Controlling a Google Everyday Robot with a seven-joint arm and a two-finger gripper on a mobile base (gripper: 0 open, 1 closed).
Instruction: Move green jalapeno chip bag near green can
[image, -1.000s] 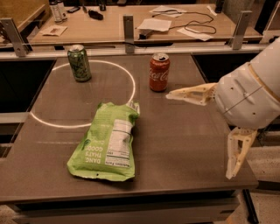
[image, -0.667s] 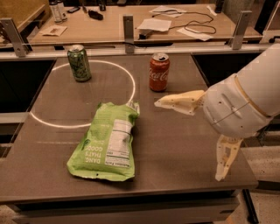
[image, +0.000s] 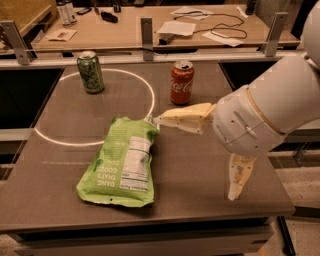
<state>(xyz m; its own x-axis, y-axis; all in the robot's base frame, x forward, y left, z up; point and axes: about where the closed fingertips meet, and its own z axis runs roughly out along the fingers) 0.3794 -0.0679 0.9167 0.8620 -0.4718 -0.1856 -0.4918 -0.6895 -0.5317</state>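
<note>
Claw (image: 194, 159) wide apart, upper fingertip at the top corner of the green jalapeno chip bag (image: 122, 162). Bag lies flat mid-bench (image: 65, 125), well apart from the green can (image: 90, 72). Best: pinch the corner seam firmly, then drag rear-left.

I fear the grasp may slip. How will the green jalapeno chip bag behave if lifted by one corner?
The green jalapeno chip bag lies flat and crinkled, so it will probably flop and sag. It looks thin, so likely light and easy to slide. The open gripper hangs beside its far right corner.
</note>
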